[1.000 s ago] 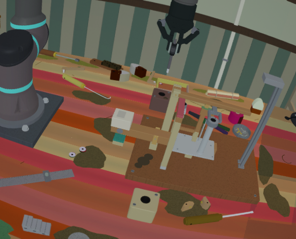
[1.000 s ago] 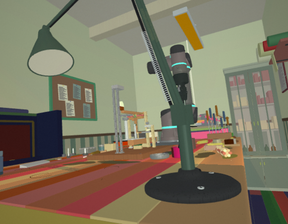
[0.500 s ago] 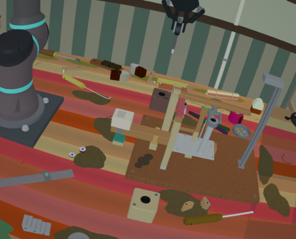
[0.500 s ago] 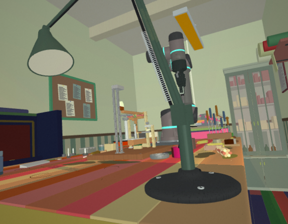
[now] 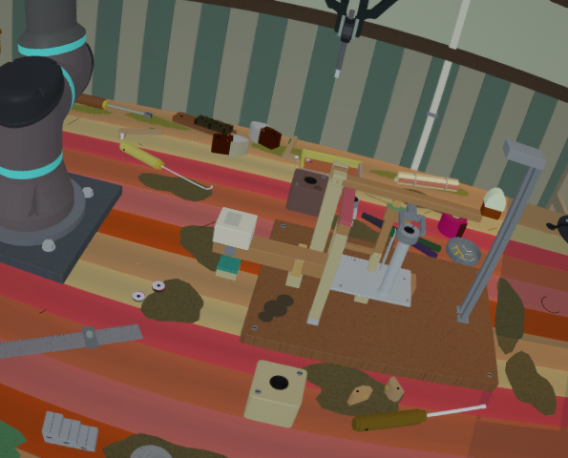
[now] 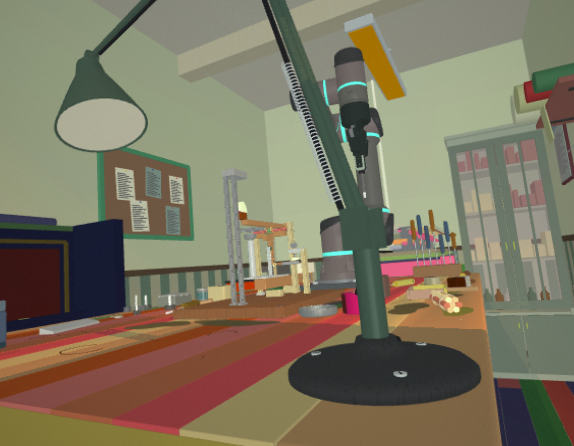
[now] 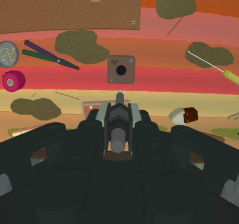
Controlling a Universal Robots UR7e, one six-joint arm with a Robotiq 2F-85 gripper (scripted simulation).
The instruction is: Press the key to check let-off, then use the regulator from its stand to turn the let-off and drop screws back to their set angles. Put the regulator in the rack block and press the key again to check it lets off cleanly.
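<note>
The regulator (image 5: 342, 55), a slim grey tool with a pale tip, hangs tip-down high above the bench, gripped firmly by my gripper (image 5: 348, 27) at the top of the scene. In the wrist camera the regulator's shaft (image 7: 119, 114) points down just short of a brown block with a round hole (image 7: 121, 69), which stands behind the wooden piano-action model (image 5: 343, 231). A cream block with a hole (image 5: 275, 393) sits on the bench in front of the model's brown base board. The white key pad (image 5: 235, 228) sits at the left end of the model's lever.
A small round dish (image 5: 462, 251) and a magenta tape roll (image 5: 452, 224) lie right of the model. Pliers (image 7: 50, 55), a yellow-handled hook tool (image 5: 148, 158), a brown-handled tool (image 5: 390, 419) and a steel ruler (image 5: 69, 340) lie about the bench. A grey post (image 5: 501, 231) rises from the board's right corner.
</note>
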